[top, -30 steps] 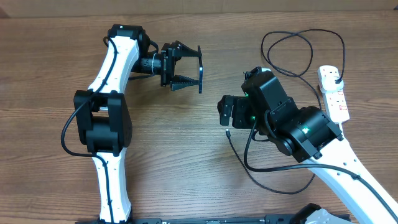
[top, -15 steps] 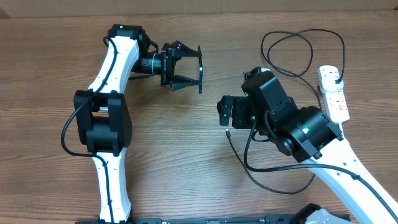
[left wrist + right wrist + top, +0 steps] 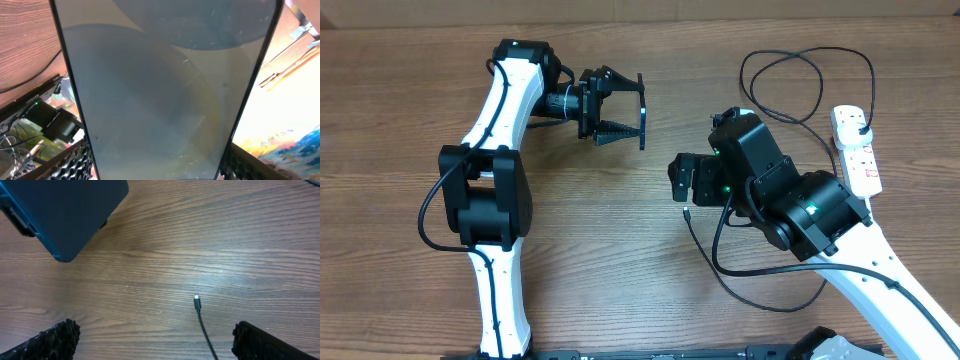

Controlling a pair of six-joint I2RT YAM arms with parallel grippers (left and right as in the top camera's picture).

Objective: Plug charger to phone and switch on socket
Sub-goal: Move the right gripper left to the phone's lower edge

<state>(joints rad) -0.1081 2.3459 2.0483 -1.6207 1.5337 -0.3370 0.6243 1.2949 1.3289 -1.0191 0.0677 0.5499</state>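
The left gripper [image 3: 632,110] clamps the phone [image 3: 641,100] across its width, holding it on edge so that the overhead camera sees only a thin dark strip, while the glass fills the left wrist view between the two fingers. To the right, the right gripper [image 3: 682,180] hangs over the wooden table [image 3: 620,250] with its jaws spread wide and nothing between them. The charger [image 3: 197,300] lies on the wood just beneath it, its small connector tip bare and untouched between the open fingers in the right wrist view. The black cable runs back under the right arm, loops across the far side of the table and ends at a black plug [image 3: 860,121] seated in the white socket [image 3: 860,160] by the right edge, well apart from the phone.
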